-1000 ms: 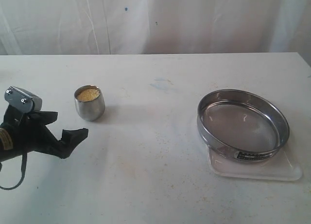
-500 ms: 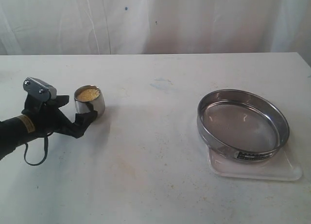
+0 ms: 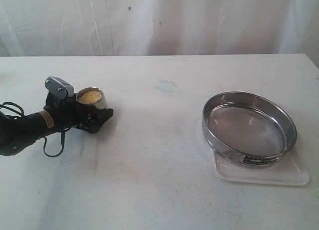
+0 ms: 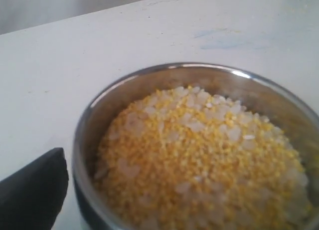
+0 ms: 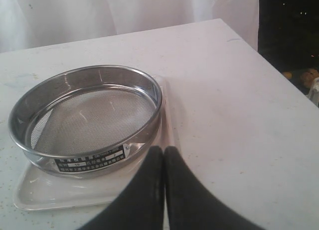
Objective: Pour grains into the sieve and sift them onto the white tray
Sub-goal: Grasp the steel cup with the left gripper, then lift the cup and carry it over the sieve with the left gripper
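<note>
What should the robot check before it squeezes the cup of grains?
1. Left gripper open at the cup: ok.
2. A finger on each side of the cup: cannot tell, only one shows.
3. Cup upright, grains inside: ok.
4. Sieve sitting on the tray: ok.
5. Sieve empty, ready for pouring: ok.
6. Right gripper shut and off the sieve: ok.

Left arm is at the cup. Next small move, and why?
Likely close the left gripper on the steel cup: its jaws are open and seem to straddle the cup, which stands on the table full of grains. The sieve sits empty on the white tray, so pouring needs a grip first.
</note>
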### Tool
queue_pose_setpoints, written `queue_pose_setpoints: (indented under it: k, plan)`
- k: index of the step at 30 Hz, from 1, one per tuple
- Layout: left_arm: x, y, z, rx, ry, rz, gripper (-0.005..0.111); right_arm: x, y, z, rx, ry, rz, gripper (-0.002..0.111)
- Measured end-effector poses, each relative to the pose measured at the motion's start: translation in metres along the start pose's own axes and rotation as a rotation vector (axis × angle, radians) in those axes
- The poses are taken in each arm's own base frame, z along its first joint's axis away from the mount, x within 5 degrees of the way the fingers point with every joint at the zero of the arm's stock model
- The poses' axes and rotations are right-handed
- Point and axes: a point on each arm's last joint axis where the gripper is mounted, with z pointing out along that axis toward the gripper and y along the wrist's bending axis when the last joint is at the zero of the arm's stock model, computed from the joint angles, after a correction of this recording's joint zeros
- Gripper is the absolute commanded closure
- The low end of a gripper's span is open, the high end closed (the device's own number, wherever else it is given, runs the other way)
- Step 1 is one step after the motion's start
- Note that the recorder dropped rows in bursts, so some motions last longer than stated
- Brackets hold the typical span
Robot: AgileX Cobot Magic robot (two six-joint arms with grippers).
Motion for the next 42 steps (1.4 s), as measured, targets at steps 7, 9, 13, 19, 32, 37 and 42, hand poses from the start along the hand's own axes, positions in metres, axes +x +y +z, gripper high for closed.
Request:
queue_pose_setpoints:
  k: [7, 9, 13, 19, 32, 37, 42]
  plan:
    - [-0.006, -0.006, 0.010, 0.027, -0.021, 0.009, 0.056, 0.000, 0.000, 0.000, 0.000, 0.000, 0.000, 0.108]
    - [-0.007, -0.007, 0.014, 0.035, -0.016, 0.014, 0.072, 0.000, 0.000, 0.000, 0.000, 0.000, 0.000, 0.108]
    - [-0.009, -0.008, 0.017, 0.048, -0.008, 0.028, 0.107, 0.000, 0.000, 0.000, 0.000, 0.000, 0.000, 0.108]
    - [-0.008, -0.008, 0.017, 0.051, -0.006, 0.018, 0.107, 0.000, 0.000, 0.000, 0.000, 0.000, 0.000, 0.108]
    - [-0.030, -0.016, 0.012, 0.146, -0.009, -0.050, 0.107, 0.000, 0.000, 0.000, 0.000, 0.000, 0.000, 0.108]
    - [-0.063, -0.018, 0.004, 0.167, -0.062, 0.002, 0.107, 0.000, 0.000, 0.000, 0.000, 0.000, 0.000, 0.108]
    - [-0.112, -0.046, -0.003, 0.246, -0.128, 0.067, 0.107, 0.000, 0.000, 0.000, 0.000, 0.000, 0.000, 0.108]
